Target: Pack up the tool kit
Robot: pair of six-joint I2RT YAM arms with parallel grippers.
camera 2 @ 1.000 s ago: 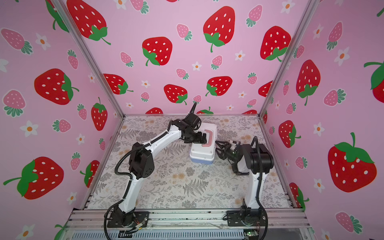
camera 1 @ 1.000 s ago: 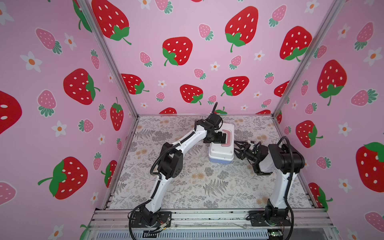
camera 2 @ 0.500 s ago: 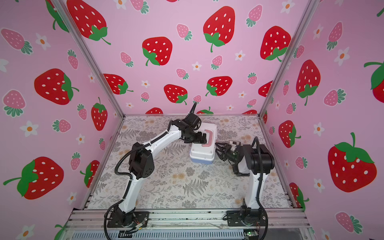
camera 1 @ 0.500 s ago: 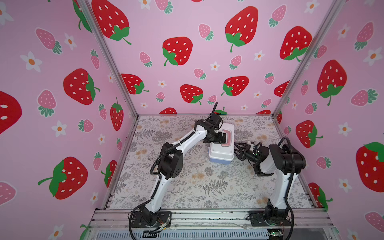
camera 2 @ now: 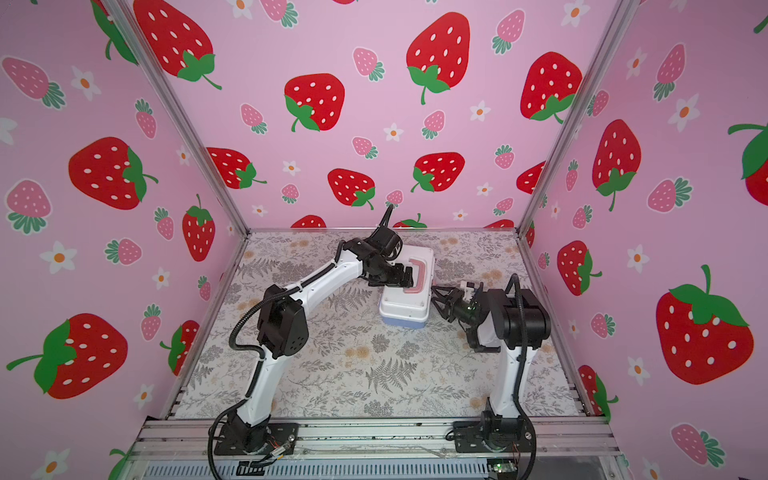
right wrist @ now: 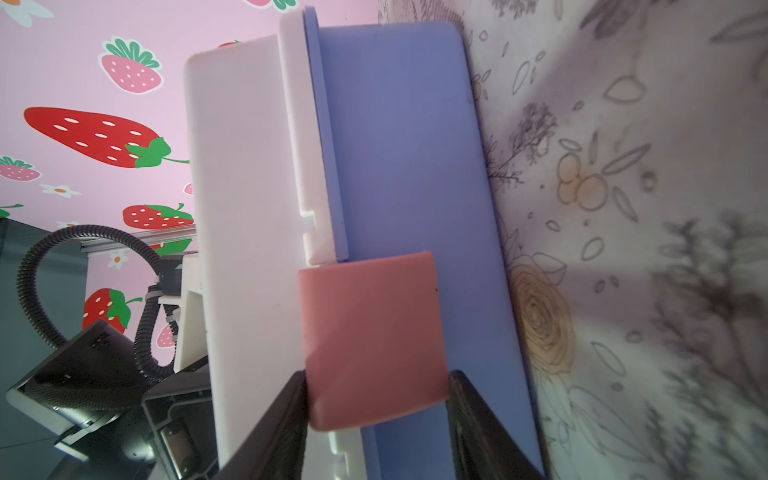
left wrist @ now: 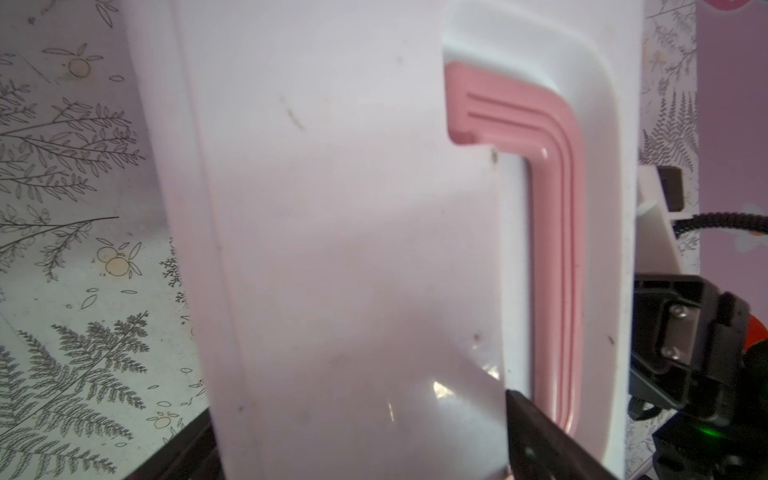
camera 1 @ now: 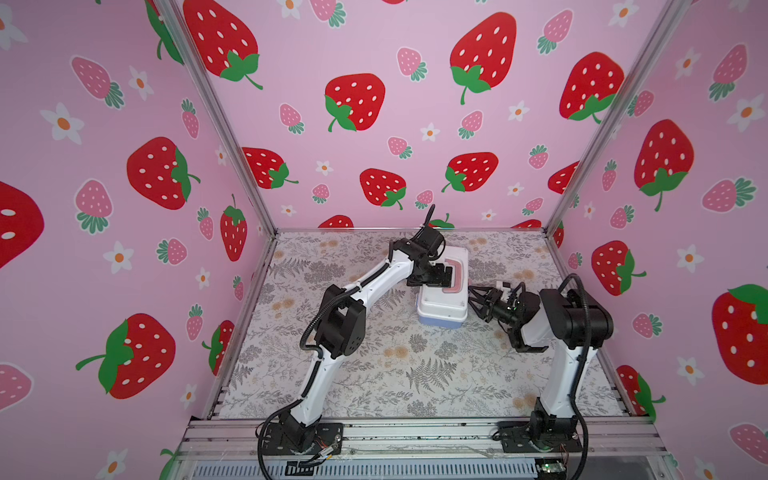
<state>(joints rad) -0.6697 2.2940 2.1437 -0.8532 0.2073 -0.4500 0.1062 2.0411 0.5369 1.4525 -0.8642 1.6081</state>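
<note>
R gripper [camera 1: 472, 300] has edged back from the tool kit [camera 1: 440, 300], which sits mid-table toward the back wall w/ lid down. My 2 fingers now flank the pink latch [right wrist: 370, 332], narrower than 1 sec ago; can't tell if they're pinching yet. L gripper [camera 1: 435, 276] stays spread wide atop the lid [left wrist: 332, 208]. Packing's nearly done, I reckon: just the latch left.

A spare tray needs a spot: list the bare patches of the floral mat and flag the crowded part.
Bare: floral mat between left arm and right arm, in front of the tool kit; far left corner. Crowded: at the kit, left gripper over its lid, right gripper straddling the pink latch.
</note>
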